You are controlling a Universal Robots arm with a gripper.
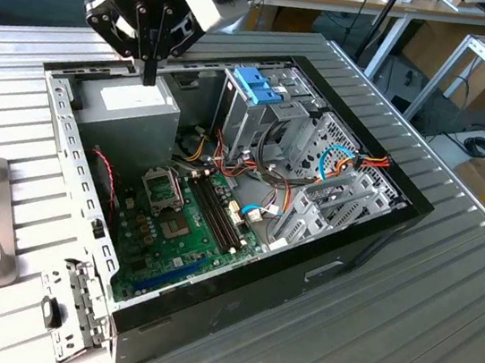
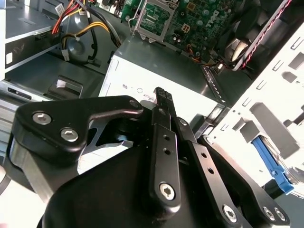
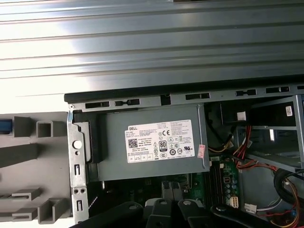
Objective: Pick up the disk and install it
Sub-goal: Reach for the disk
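Slatted counter carrying 1 open computer case. Inside it, the grey power-supply box sits directly under the end effector — jaws closed together, gripping nothing, tips just above the box's lid. Where the disk lies cannot be told. Probable hazards: a descent here would strike the lid; the drive cage — topped by 1 blue latch — has loose cables beside it that could snag an insertion.

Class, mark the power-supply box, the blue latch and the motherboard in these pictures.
power-supply box (image 3: 114,142), first wrist view, grey face beside its sticker.
blue latch (image 1: 256,84), exterior view, its top.
motherboard (image 1: 160,244), exterior view, green board.
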